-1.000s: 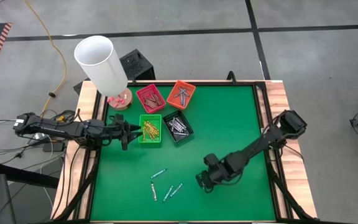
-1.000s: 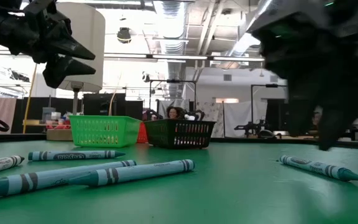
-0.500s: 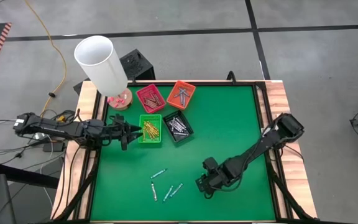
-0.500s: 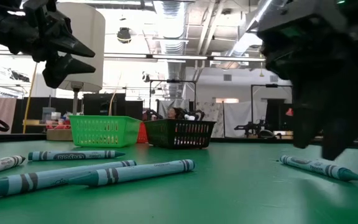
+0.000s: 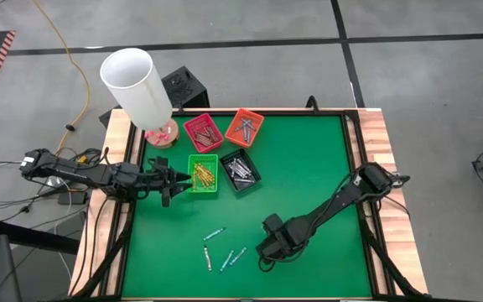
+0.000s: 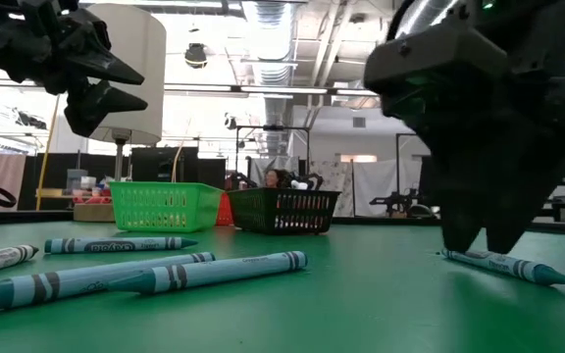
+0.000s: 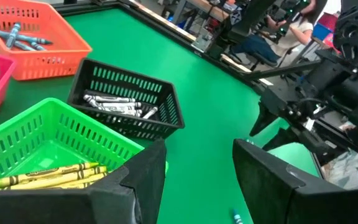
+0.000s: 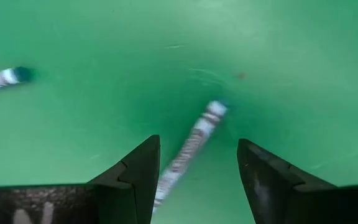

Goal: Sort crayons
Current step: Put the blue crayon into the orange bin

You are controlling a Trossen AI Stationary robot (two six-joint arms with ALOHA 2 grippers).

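- Right end effector (image 5: 268, 248) hangs low over the green counter (image 5: 309, 168), fingers spread, nothing between them.
- Target: a light blue crayon (image 8: 188, 150) lying flat on the counter, directly under the gap between the fingers in the right wrist view.
- Key relation: the crayon's long axis runs roughly along the arm's forward line, skewed a little, so it lies lengthwise in the gap, not across the closing direction. Judgement: closing across its width should work; the skew is small.
- In the low view the same crayon (image 6: 503, 265) sits at the foot of the right end effector (image 6: 479, 211), fingertips at or just above it; contact cannot be told.
- Other loose light blue crayons (image 5: 225, 252) lie scattered just beyond it, nearer the counter's middle front; one more shows at the edge of the right wrist view (image 8: 2, 78).
- Left end effector (image 5: 171, 178) is open and empty, hovering beside the green tray (image 5: 202, 189) that holds yellow-orange crayons (image 7: 48, 174); it is well apart from the loose ones.
- Right arm is clearly the nearer one. Blue crayons already sit in the orange tray (image 5: 244, 127), the likely destination.
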